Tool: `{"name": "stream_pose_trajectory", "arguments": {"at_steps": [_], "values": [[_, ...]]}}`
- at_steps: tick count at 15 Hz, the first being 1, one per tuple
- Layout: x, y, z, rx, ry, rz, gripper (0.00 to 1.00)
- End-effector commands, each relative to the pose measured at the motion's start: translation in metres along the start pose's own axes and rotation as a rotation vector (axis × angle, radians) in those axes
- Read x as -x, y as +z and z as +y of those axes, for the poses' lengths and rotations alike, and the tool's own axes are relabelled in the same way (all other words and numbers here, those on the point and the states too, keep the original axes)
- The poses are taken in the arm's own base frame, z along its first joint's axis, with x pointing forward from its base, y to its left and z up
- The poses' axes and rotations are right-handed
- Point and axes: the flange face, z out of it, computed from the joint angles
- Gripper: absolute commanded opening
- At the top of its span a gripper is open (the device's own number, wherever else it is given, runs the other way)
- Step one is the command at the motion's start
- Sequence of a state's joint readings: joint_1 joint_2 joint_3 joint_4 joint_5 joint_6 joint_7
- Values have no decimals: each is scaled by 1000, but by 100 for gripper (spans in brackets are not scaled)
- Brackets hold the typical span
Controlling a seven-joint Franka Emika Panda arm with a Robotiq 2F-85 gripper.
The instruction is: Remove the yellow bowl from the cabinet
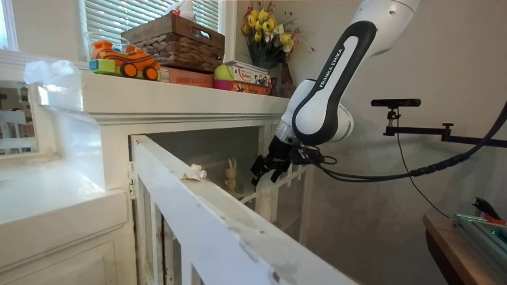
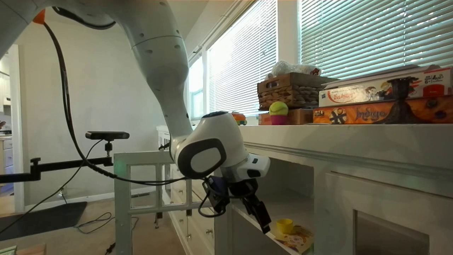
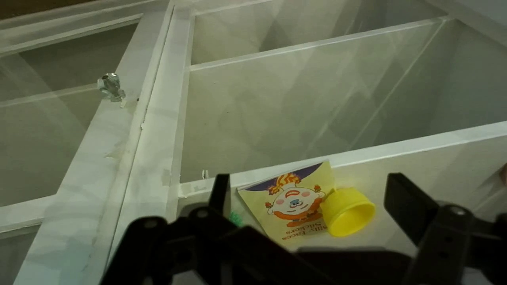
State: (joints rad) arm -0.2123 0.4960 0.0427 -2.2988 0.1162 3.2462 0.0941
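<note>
The yellow bowl (image 2: 284, 226) stands on a shelf inside the white cabinet (image 2: 354, 147), at the edge of a sticker booklet (image 2: 299, 240). In the wrist view the yellow bowl (image 3: 348, 211) lies between the lines of the two fingers, nearer the right one, and touches or overlaps the booklet (image 3: 293, 202). My gripper (image 3: 309, 180) is open and empty. In an exterior view the gripper (image 2: 263, 225) points down at the cabinet opening, just beside the bowl. The gripper (image 1: 264, 180) and cabinet (image 1: 186, 99) also show in an exterior view, where the bowl is hidden.
An open cabinet door (image 1: 222, 213) juts out in front of the opening. A rabbit figure (image 1: 231, 174) stands inside. The shelf's front edge (image 3: 416, 148) crosses near the bowl. Boxes (image 2: 382, 111), a basket (image 1: 178, 43) and flowers (image 1: 265, 31) stand on the ledge.
</note>
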Motion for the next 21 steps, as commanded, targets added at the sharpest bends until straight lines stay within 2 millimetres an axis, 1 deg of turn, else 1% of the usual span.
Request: {"name": "stream_pose_trajectory", "arguments": {"at_steps": [1,6,10,15,21], "values": [[-3,4,-5,-22,-12,5,100],[-15,13,-16,-72,-63,25,100],[-21,27,-23,-106,-119,16,100],[-26,43,-21,-103,-166,25,100],[-33,59,-15,-74,-129,54,100]]}}
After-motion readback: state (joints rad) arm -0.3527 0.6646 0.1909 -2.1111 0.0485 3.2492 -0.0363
